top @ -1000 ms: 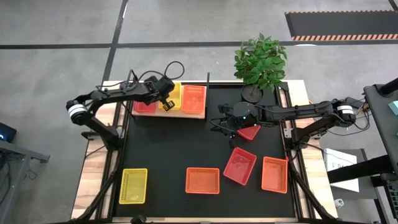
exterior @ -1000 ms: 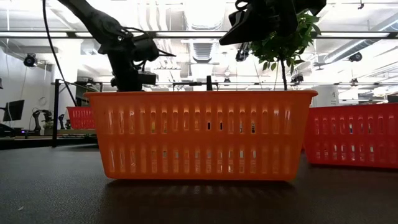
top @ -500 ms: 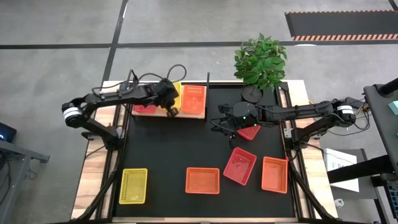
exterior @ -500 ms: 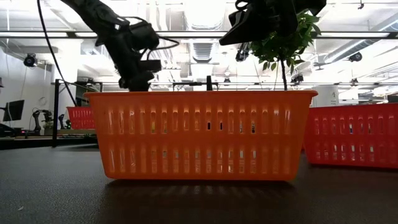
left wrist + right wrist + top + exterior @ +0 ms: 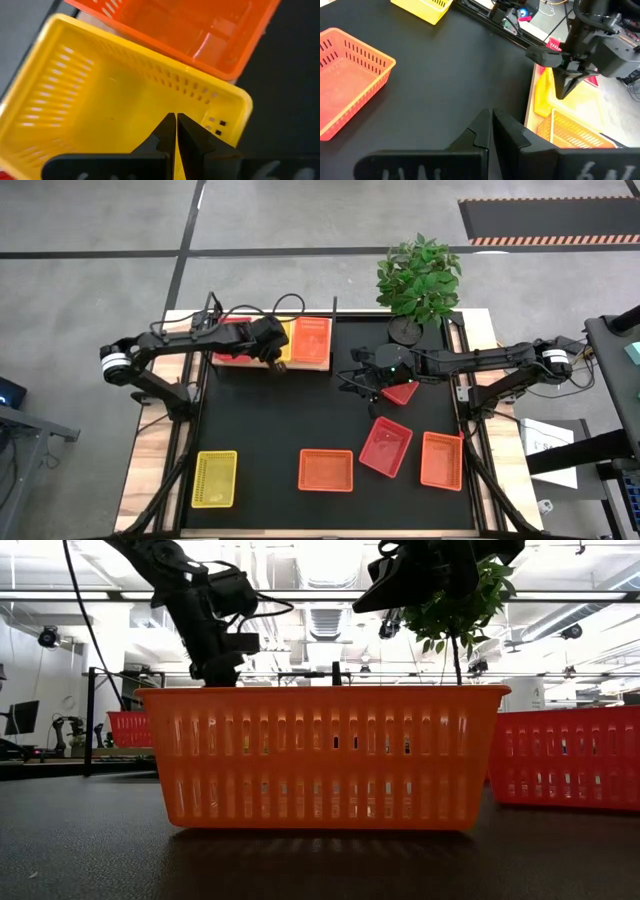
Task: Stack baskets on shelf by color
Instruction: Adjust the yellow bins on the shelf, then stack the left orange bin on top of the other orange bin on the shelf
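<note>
The left end effector (image 5: 175,131) is seen fully closed, its two dark fingers (image 5: 165,134) pressed together above the inside of a yellow basket (image 5: 115,105). No wall of the basket is caught between them, and whether the tips touch its floor cannot be told. That yellow basket (image 5: 283,340) is placed on the shelf (image 5: 312,365), a light-wood board at the far left of the surface (image 5: 290,420), between a pinkish-red basket (image 5: 232,340) and an orange basket (image 5: 311,339) which lie on the same board. In the right wrist view the yellow basket is shown tilted, one side raised.

The right end effector (image 5: 491,125) is also closed, with nothing gripped between its fingers. It is held above the black mat, next to a second pinkish-red basket (image 5: 402,391) near the foot of a potted plant (image 5: 418,280); whether that basket is touched cannot be told.

Four more baskets are spread along the near edge of the surface: a yellow one (image 5: 215,478) at the left, an orange one (image 5: 326,470) in the middle, a third pinkish-red basket (image 5: 386,446) lying askew, and another orange one (image 5: 442,460) at the right.
</note>
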`<action>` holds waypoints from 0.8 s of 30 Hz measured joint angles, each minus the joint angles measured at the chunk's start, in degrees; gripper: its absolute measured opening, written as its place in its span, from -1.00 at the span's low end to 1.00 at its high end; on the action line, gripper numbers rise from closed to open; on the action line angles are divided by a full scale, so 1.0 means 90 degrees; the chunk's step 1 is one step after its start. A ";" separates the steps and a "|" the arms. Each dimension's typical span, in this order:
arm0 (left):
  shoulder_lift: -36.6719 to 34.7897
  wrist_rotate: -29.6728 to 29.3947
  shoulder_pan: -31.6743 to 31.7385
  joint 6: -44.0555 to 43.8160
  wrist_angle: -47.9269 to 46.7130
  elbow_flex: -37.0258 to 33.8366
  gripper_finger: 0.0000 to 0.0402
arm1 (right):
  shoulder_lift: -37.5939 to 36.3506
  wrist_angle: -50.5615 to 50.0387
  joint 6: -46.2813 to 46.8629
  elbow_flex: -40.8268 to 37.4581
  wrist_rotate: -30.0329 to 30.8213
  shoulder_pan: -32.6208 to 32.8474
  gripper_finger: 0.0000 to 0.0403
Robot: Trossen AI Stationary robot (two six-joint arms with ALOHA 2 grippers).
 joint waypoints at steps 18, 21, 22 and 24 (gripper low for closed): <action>-0.1338 -0.0200 -0.1510 -0.1151 0.0428 -0.0231 -1.00 | 0.0000 0.0025 -0.0002 -0.0007 -0.0002 0.0001 -0.96; -0.1470 -0.0217 -0.2244 -0.1316 0.1233 -0.0450 -1.00 | 0.0000 0.0054 0.0004 -0.0007 -0.0008 0.0001 -0.96; -0.1495 -0.0219 -0.2477 -0.1323 0.1533 -0.0553 -1.00 | 0.0000 0.0056 0.0016 -0.0007 -0.0013 0.0001 -0.96; -0.1503 -0.0228 -0.2954 -0.1320 0.2240 -0.0743 -1.00 | 0.0000 0.0056 0.0089 -0.0007 -0.0017 0.0001 -0.96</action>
